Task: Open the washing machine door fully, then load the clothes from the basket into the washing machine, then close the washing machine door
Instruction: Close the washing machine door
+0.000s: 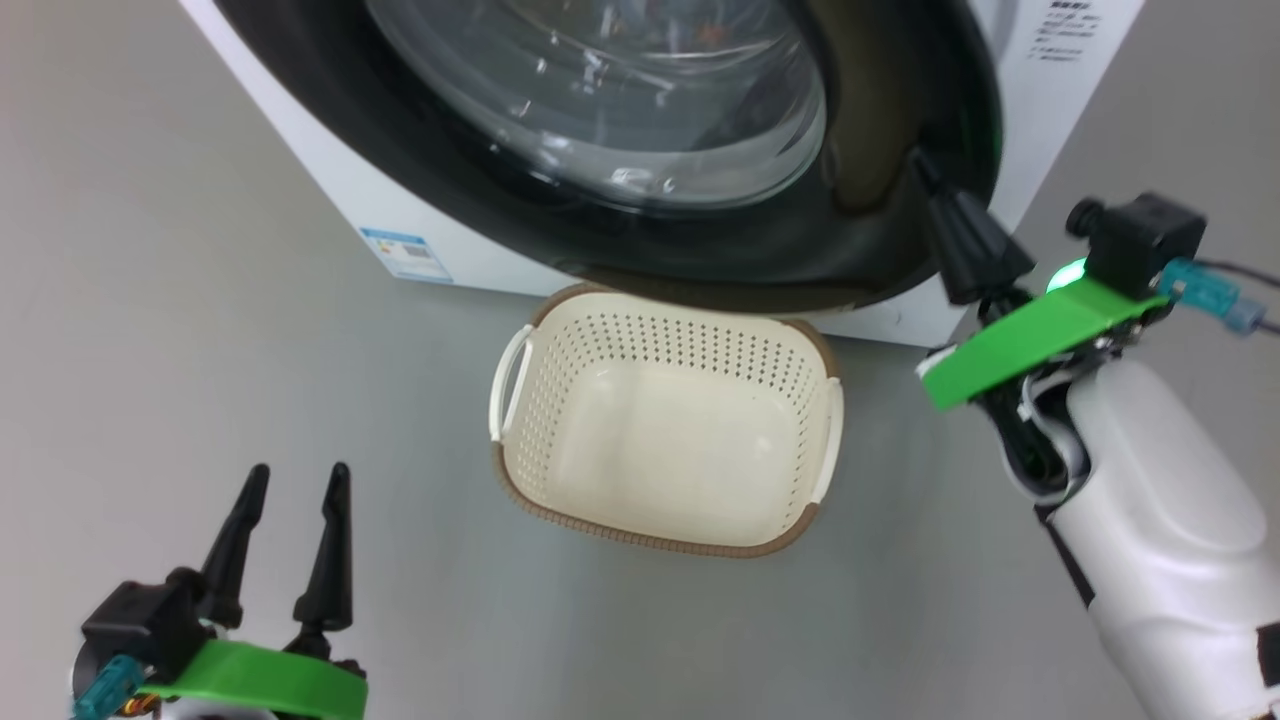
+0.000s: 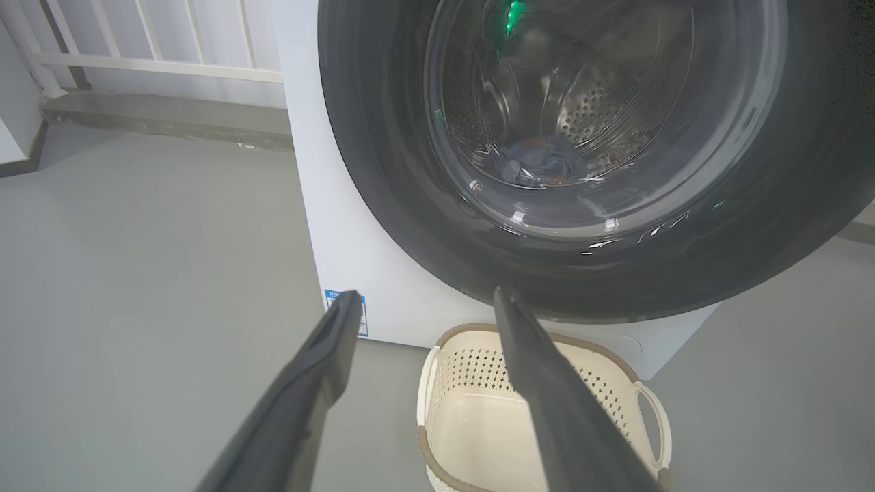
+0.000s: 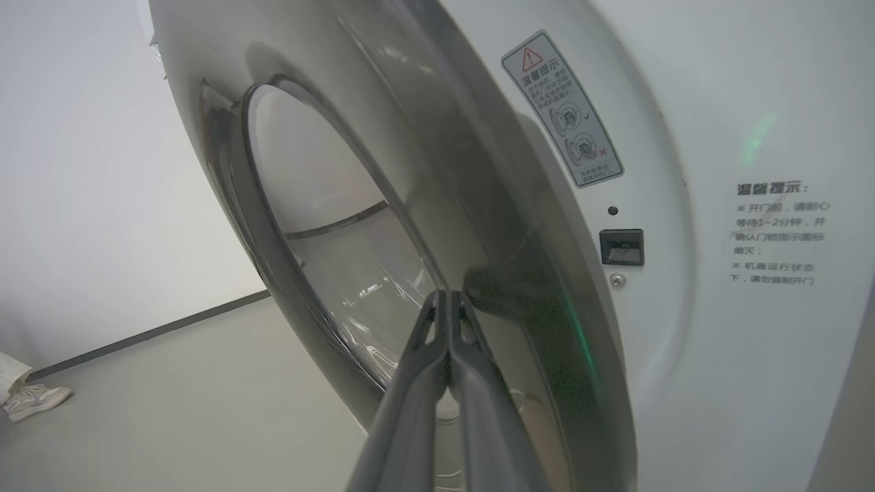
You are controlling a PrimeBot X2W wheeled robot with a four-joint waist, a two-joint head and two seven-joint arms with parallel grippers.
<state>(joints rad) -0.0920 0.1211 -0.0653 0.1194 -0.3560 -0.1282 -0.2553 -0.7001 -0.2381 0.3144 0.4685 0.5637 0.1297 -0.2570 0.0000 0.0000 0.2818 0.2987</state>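
The right end effector, fingers pressed together on nothing, stood at the free right edge of the ajar washing machine door, nearer than the spread left end effector; clothes lay in the drum.

Laundry area: washing machine, basket, grey floor

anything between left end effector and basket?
Nothing: bare grey floor between the left end effector and the basket, as the head view shows.
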